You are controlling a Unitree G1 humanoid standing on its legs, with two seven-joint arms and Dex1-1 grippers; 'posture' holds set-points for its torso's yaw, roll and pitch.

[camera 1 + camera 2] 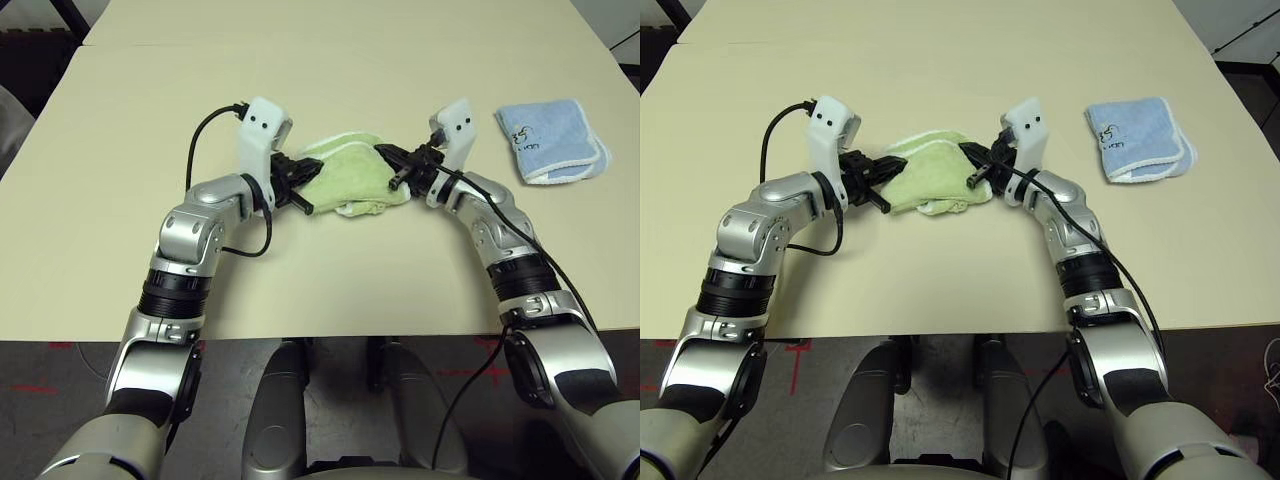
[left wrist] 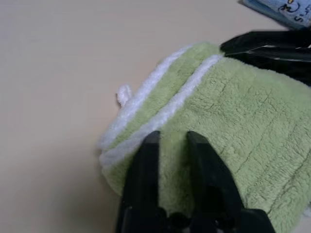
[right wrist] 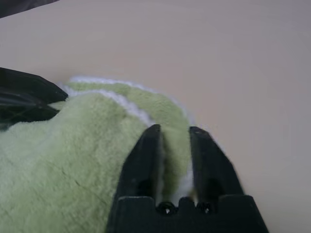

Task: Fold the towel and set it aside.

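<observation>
Towel [image 1: 352, 176] ends hidden under left end effector [image 1: 297, 183] and right end effector [image 1: 397, 166].

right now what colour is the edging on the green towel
White, running along the light green towel; it shows best in the left wrist view.

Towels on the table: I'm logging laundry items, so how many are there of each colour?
Light green towel: 1, lying under the tips of the left pincer and right pincer
Light blue towel: 1, lying apart on the table
Total: 2 towels
</observation>
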